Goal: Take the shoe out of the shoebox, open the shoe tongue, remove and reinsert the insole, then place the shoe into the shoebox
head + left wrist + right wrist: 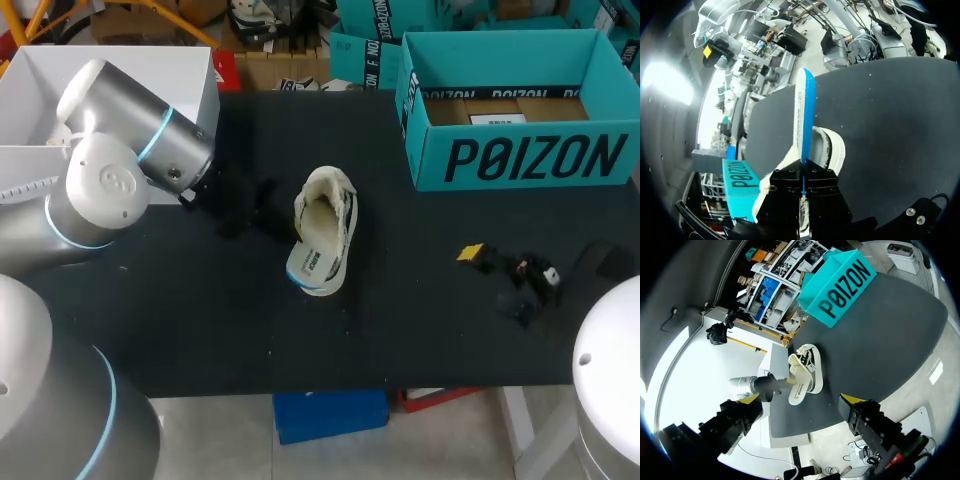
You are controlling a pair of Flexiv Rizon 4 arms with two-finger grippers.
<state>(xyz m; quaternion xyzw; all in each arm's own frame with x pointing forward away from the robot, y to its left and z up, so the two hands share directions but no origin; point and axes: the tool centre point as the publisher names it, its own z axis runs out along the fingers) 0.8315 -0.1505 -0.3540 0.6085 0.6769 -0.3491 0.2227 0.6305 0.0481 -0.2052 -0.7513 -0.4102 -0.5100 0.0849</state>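
Black table (200,320): shoe (343,215) mid-surface, shoebox (520,160) at far right edge. Left gripper (803,189) pinches insole (805,105) edge-on; right gripper (801,398) spread wide, empty.

Black matte table (430,340), flat top, even light.

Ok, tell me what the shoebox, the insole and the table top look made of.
The shoebox: cardboard, matte teal outside and inside. The insole: likely foam, a thin slab, one face white, one blue, seen edge-on in the left gripper. The table: matte black covering, possibly cloth or rubber; no glare shows.
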